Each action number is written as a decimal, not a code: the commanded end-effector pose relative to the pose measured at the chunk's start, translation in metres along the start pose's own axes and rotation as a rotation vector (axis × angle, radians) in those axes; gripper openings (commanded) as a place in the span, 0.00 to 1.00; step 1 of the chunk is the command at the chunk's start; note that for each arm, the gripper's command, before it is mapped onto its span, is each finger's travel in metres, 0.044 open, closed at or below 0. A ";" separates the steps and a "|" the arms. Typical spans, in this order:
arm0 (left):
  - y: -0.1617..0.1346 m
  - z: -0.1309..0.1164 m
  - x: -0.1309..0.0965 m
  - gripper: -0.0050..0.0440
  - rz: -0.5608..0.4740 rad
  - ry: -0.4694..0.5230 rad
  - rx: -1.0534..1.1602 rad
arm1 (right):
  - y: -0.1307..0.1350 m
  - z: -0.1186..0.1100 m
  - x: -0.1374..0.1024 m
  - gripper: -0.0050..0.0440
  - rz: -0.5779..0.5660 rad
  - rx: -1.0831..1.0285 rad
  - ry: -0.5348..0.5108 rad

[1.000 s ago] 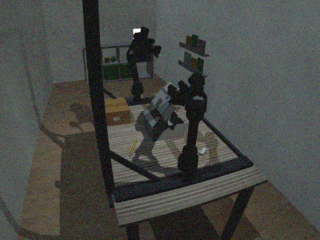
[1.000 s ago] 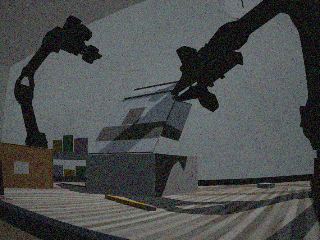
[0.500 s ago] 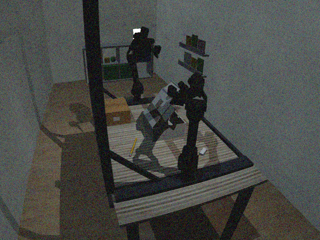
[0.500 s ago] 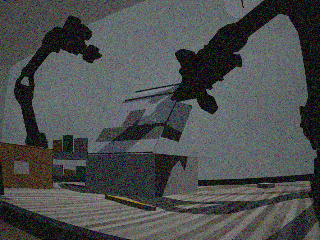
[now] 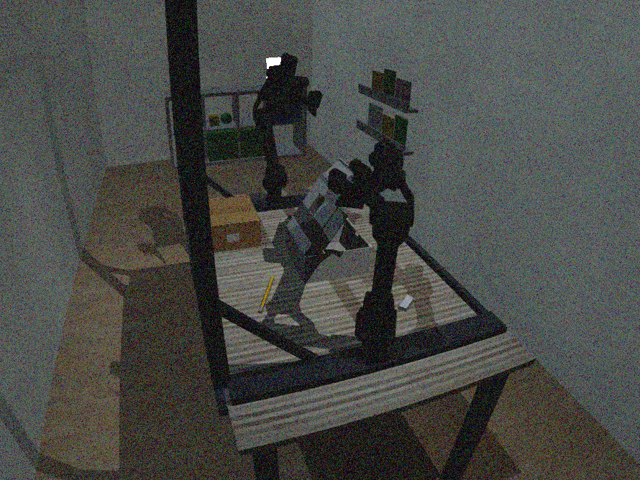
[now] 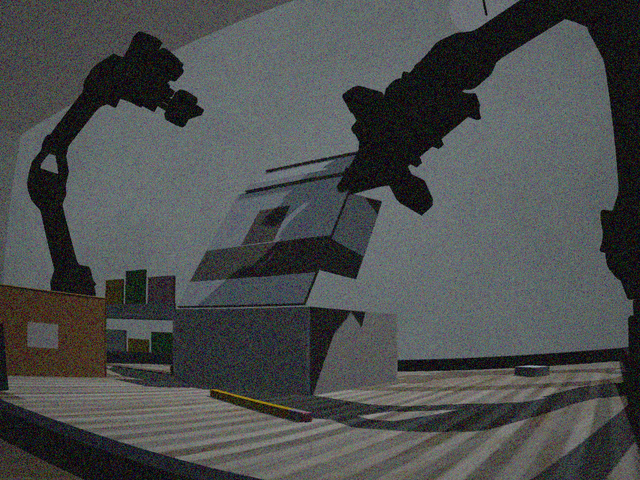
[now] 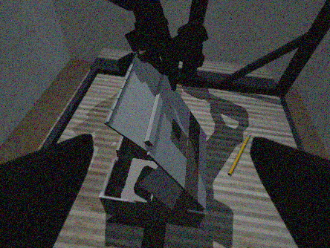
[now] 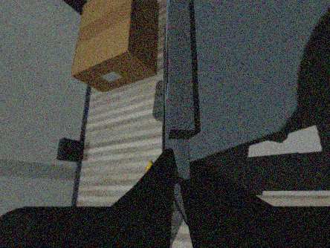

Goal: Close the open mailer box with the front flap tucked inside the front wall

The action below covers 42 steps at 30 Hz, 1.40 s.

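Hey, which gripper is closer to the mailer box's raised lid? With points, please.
Right. The right gripper (image 5: 341,185) (image 6: 344,187) (image 8: 175,157) has its jaws shut on the lid (image 5: 314,198) (image 6: 312,217) (image 7: 169,154) (image 8: 241,74) near a corner; the left gripper (image 5: 314,100) (image 6: 185,107) (image 7: 172,143) hangs open, clear of it.

The right gripper (image 5: 336,192) (image 6: 343,187) (image 7: 172,90) (image 8: 175,157) has closed at the lid's edge; the lid (image 5: 326,213) (image 6: 315,206) (image 7: 169,150) (image 8: 241,74) sits slightly higher, towards twelve o'clock in the exterior view.
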<state>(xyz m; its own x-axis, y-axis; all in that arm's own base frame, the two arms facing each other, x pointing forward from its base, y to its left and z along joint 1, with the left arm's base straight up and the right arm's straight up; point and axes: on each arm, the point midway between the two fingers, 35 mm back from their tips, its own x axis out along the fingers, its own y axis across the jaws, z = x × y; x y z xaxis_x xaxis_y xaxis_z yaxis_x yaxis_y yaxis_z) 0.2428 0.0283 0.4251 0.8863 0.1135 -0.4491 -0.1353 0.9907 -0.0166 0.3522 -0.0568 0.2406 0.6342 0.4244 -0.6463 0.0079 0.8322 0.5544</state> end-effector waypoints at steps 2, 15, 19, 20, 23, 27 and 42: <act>0.001 0.003 -0.005 0.92 0.003 -0.035 0.013 | 0.012 0.010 -0.007 0.06 -0.011 -0.043 -0.034; 0.002 -0.026 0.020 0.53 -0.103 0.033 -0.043 | 0.009 0.007 -0.005 0.00 -0.009 -0.037 -0.026; 0.003 -0.040 0.033 0.43 -0.159 0.073 -0.073 | 0.009 0.007 -0.005 0.00 -0.009 -0.037 -0.026; 0.003 -0.047 0.040 0.38 -0.187 0.092 -0.088 | 0.009 0.007 -0.005 0.00 -0.009 -0.037 -0.026; 0.005 -0.069 0.058 0.23 -0.276 0.149 -0.137 | 0.009 0.007 -0.005 0.00 -0.009 -0.037 -0.026; 0.006 -0.102 0.086 0.10 -0.411 0.232 -0.208 | 0.009 0.007 -0.005 0.00 -0.009 -0.037 -0.026; 0.010 -0.193 0.162 0.10 -0.779 0.447 -0.413 | 0.009 0.007 -0.005 0.00 -0.009 -0.037 -0.026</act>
<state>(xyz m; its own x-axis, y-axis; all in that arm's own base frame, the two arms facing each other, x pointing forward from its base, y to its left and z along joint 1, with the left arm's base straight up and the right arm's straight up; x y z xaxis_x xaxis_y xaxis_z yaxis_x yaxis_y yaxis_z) 0.2939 0.0431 0.1861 0.5797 -0.6342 -0.5116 0.1425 0.6970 -0.7027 0.3526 -0.0560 0.2409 0.6335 0.4166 -0.6520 0.0134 0.8367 0.5476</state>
